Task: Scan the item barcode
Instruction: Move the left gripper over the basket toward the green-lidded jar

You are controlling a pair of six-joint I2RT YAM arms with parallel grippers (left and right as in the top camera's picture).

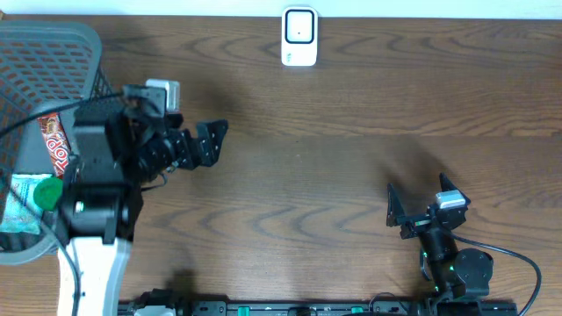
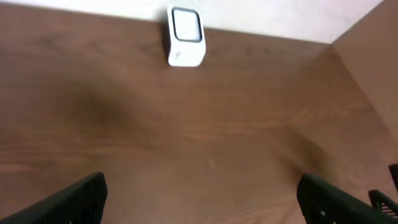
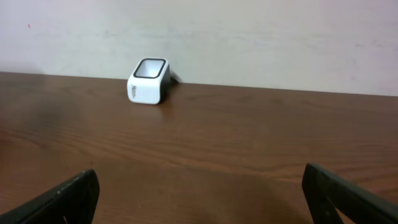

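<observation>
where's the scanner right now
In the overhead view the white scanner stands at the middle of the far edge of the table, well to the right of the mesh basket.

The left arm [image 1: 97, 167] is matte black behind the jaws, with a white link [image 1: 88, 263] farther back. A pale grey camera block [image 1: 162, 92] sits just behind the black left gripper [image 1: 213, 143]. The right arm [image 1: 457, 268] is black too. A silver block [image 1: 450, 200] sits behind the right gripper [image 1: 417, 200], with green lights [image 1: 436, 262] and a looping black cable [image 1: 518, 259] farther back.
</observation>
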